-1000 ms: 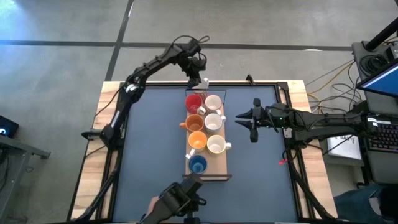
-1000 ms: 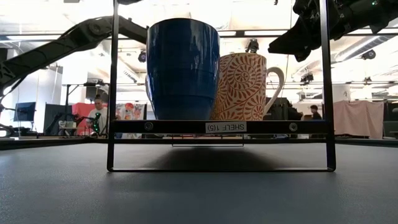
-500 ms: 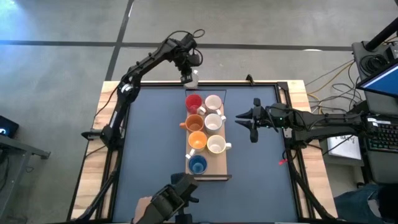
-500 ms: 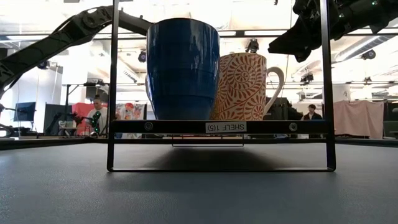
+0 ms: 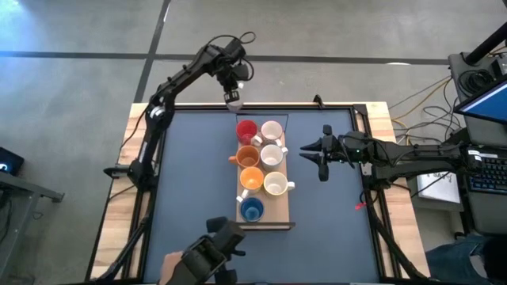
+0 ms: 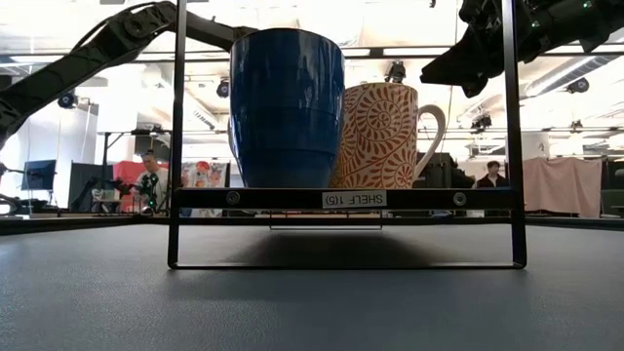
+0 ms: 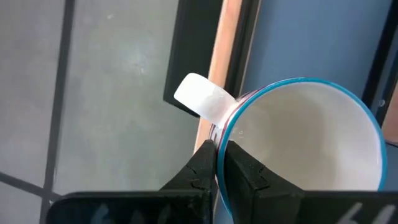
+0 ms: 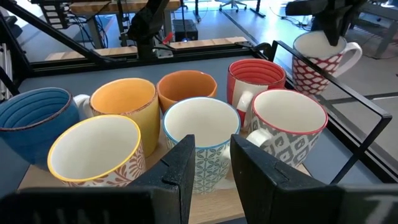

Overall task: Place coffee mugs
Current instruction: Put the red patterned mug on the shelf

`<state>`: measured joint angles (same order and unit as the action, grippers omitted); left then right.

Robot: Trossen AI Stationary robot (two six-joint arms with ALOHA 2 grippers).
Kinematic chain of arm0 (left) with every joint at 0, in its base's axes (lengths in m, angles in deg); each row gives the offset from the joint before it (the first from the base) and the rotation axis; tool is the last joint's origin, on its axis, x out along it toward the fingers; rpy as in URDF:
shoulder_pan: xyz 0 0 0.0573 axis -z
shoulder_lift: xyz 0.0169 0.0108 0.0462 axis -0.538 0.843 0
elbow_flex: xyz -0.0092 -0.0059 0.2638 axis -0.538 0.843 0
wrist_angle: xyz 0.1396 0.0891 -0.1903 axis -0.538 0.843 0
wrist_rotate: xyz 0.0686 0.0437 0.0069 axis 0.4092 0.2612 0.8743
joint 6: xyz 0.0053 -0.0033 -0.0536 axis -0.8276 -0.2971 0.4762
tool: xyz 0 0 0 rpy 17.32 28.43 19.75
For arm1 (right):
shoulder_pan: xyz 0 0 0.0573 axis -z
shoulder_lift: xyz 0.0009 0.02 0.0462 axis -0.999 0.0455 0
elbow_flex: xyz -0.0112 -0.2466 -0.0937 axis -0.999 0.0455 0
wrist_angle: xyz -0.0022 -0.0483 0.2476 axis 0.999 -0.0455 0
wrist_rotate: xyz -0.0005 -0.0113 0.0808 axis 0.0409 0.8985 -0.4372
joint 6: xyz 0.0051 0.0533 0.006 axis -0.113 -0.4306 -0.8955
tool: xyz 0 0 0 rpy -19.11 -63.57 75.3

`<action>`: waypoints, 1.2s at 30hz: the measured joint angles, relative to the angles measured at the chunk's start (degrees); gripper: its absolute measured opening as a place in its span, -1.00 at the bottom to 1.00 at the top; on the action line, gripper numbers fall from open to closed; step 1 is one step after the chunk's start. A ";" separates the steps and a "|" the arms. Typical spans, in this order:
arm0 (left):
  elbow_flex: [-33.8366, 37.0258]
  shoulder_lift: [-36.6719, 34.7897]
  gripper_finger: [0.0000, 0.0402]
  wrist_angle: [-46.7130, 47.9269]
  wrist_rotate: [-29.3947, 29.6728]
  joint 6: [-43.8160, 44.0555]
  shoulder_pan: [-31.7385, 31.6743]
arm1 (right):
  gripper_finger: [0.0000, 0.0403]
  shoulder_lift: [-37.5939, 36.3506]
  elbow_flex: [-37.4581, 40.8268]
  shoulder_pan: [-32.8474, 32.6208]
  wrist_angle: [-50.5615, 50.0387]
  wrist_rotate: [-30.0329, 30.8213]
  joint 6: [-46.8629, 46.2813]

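Observation:
Seven mugs stand on a wooden shelf board (image 5: 279, 212) mid-table: red (image 5: 246, 129), two orange (image 5: 248, 156), blue (image 5: 252, 209) and three white (image 5: 272, 129). The low view shows the blue mug (image 6: 286, 107) and a patterned mug (image 6: 380, 136) on the shelf. My left gripper (image 5: 232, 93) is shut on an eighth mug (image 5: 234, 100), white with a red pattern, above the table's far edge, left of the shelf. My right gripper (image 5: 320, 150) hovers open to the right of the shelf, its fingers (image 8: 180, 165) pointing at the mugs. My left gripper pinches the mug's rim (image 7: 225, 134) right beside the white handle (image 7: 202, 99), one finger inside the mug and one outside. The fingers come from above, pointing down. The mug (image 8: 323, 53) hangs upright below them, lifted clear of the table.
A black frame (image 6: 177, 136) rises around the shelf board. A person's hand with a dark object (image 5: 207, 255) is at the table's near edge. Cables and equipment (image 5: 475, 71) lie beyond the right edge. Bare blue mat (image 5: 190, 174) lies left and right of the shelf.
My left gripper has carried the mug from above the shelf's far end toward the table's left and far edge, still shut on it. The hand with the dark object at the near edge has shifted left. My right arm has kept still.

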<state>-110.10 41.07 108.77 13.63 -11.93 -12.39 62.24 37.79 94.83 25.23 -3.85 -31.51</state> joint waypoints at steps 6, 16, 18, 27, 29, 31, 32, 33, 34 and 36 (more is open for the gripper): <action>0.06 -3.05 -0.99 2.79 -1.62 1.97 -0.83 | -0.54 0.00 0.00 -0.02 -0.01 0.00 0.02; 0.79 -9.65 -1.00 9.49 -5.71 9.22 -0.98 | -0.54 0.00 0.19 -0.07 -0.01 -0.09 -0.40; 0.87 -11.25 -1.00 11.15 -5.56 11.18 -0.96 | -0.54 0.00 0.33 -0.07 -0.11 -0.24 -0.72; 8.11 -21.31 -1.00 12.61 -5.29 18.17 2.92 | -0.54 -0.04 0.61 -0.87 -0.05 -4.23 -3.01; 13.04 -24.90 -1.00 11.19 -4.76 20.12 4.92 | -0.54 -0.11 0.61 -1.77 0.02 -4.87 -3.66; 18.90 -28.87 -1.00 8.05 -4.64 21.72 7.31 | -0.54 -0.13 0.61 -2.98 0.02 -4.96 -4.60; 21.90 -30.89 -1.00 6.48 -4.58 22.61 8.59 | -0.54 -0.13 0.61 -3.69 0.01 -4.96 -4.88; 24.87 -33.07 -1.00 5.03 -4.31 23.46 9.99 | -0.54 -0.15 0.58 -4.47 0.00 -4.95 -5.08; 27.65 -35.25 -1.00 3.65 -4.10 24.37 11.35 | -0.54 -0.14 0.47 -5.33 0.02 -4.96 -5.30; 32.28 -39.44 -1.00 1.22 -2.54 27.01 14.45 | -0.54 -0.17 0.22 -7.02 0.54 -4.96 -5.85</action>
<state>-77.82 1.63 109.99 11.09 15.08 2.07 62.06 38.01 87.81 25.77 -8.81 -37.36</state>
